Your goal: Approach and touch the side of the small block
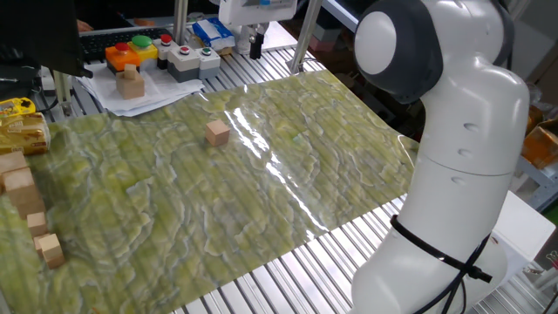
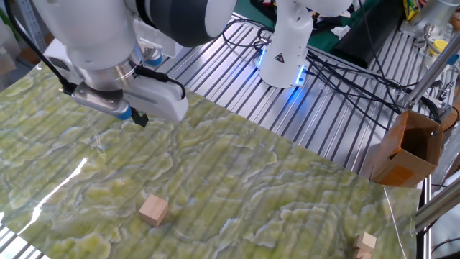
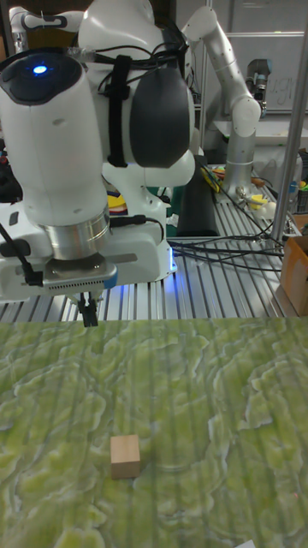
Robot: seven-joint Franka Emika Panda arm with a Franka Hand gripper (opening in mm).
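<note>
The small block (image 1: 217,133) is a plain tan wooden cube lying alone on the green patterned mat (image 1: 261,201). It also shows in the other fixed view (image 2: 153,210) and the tall fixed view (image 3: 125,455). My gripper (image 1: 255,45) hangs above the mat's far edge, well behind the block and apart from it. Its dark fingertips (image 2: 141,120) point down and sit pressed together with nothing between them. In the tall view the gripper (image 3: 88,318) is above and slightly left of the block.
A two-tier block stack (image 1: 131,82) rests on paper beside a button box (image 1: 144,48). Several tan blocks (image 1: 26,205) cluster at the mat's left edge. The arm's white base (image 1: 453,174) fills the right. A cardboard box (image 2: 406,147) stands off the mat.
</note>
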